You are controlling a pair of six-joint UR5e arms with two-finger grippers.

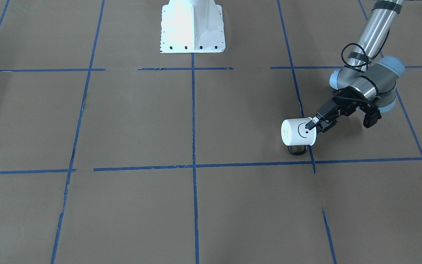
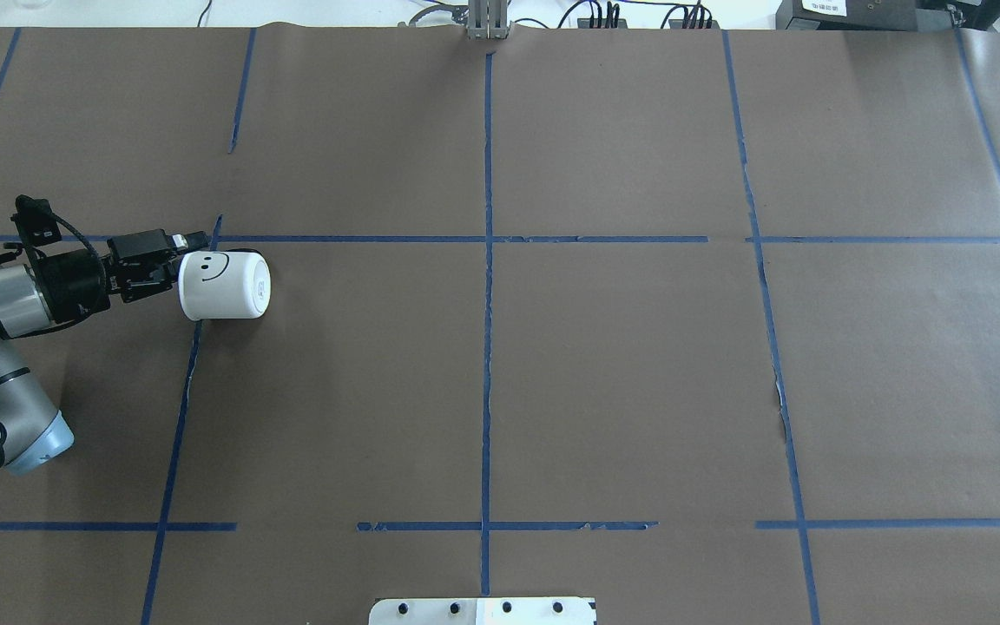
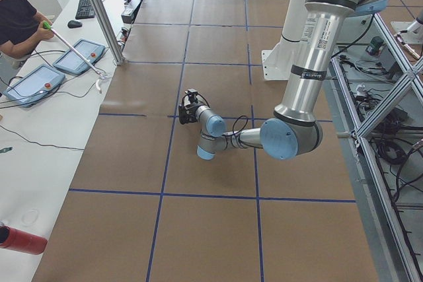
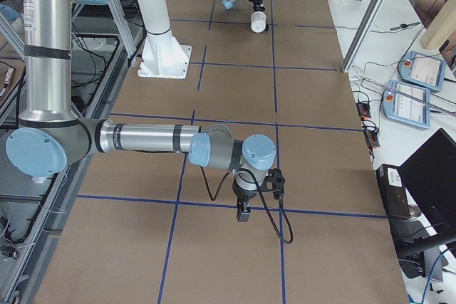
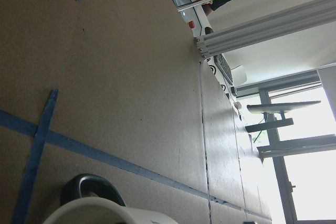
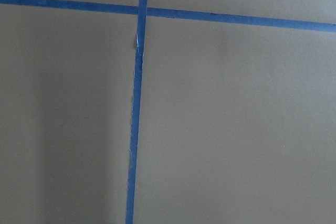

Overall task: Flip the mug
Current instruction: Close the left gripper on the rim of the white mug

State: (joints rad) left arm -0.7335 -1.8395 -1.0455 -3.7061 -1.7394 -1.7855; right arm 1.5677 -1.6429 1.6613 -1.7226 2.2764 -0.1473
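The white mug (image 1: 298, 132) with a black smiley face lies on its side, its base turned away from my left arm and its black handle (image 1: 298, 150) pointing down at the brown table. My left gripper (image 1: 313, 124) is closing on the mug's rim. In the overhead view the mug (image 2: 224, 285) is at the far left with the left gripper (image 2: 180, 265) at its rim end. The left wrist view shows the mug's edge (image 5: 100, 214) and handle (image 5: 90, 187) at the bottom. My right gripper (image 4: 244, 211) hangs low over the table far from the mug; I cannot tell whether it is open or shut.
Blue tape lines (image 2: 487, 304) divide the brown paper-covered table into squares. The white robot base (image 1: 192, 25) stands at the table's edge. An operator (image 3: 16, 21) stands beside a side bench with teach pendants (image 3: 79, 56).
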